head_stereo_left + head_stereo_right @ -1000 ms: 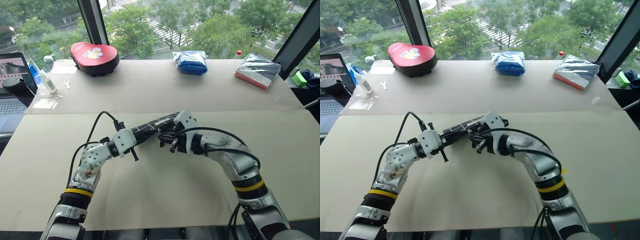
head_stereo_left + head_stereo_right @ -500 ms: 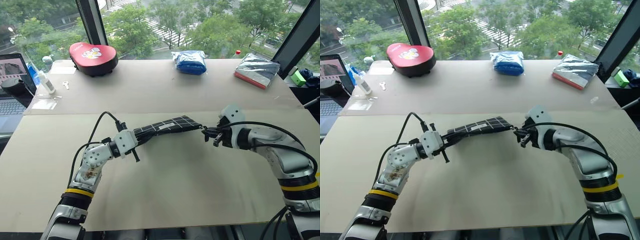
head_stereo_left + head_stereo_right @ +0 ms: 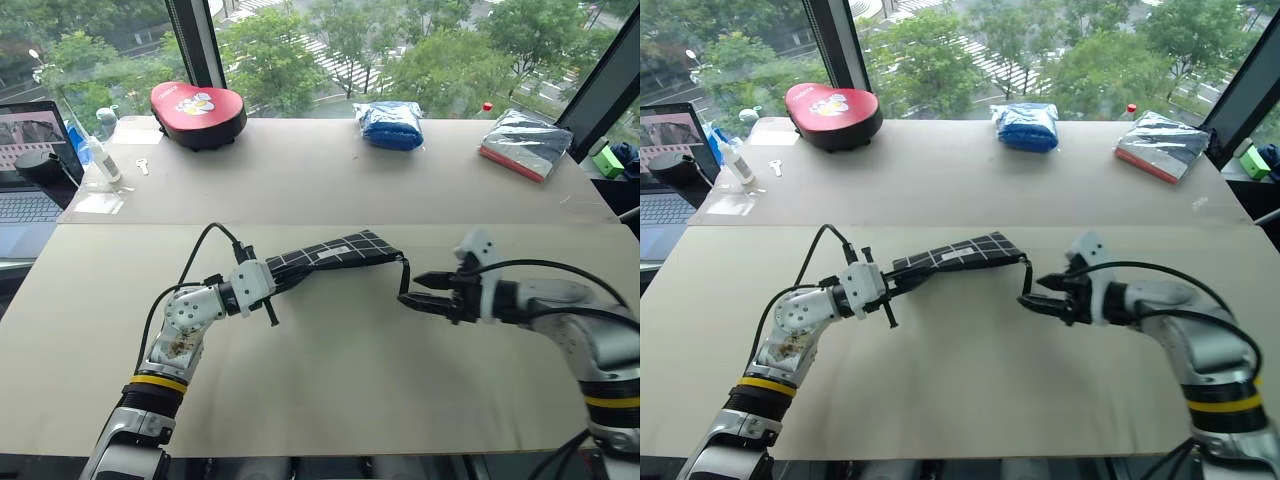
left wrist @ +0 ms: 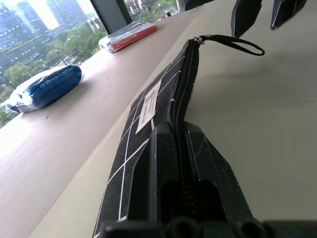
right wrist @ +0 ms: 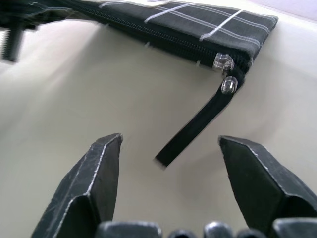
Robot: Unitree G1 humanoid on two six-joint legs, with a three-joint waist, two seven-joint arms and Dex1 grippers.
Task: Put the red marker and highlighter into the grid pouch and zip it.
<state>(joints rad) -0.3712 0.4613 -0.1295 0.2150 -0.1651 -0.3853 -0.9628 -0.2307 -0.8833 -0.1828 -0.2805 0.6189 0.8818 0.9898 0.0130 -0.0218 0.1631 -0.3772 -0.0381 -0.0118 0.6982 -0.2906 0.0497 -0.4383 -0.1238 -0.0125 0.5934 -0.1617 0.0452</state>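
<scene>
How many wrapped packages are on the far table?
2. A blue package sits mid-table by the window; a grey-and-red package lies at the right end. None seems hidden.

The grid pouch [image 3: 330,252] is a flat black fabric case crossed with white grid lines, with a small white label on its upper face. It is raised off the bench, held by one end, the other end reaching out toward the middle, roughly level. Its zip runs closed along the near edge to the far end, where the pull sits. From the pull a black wrist strap [image 5: 197,127] hangs down loose.
</scene>
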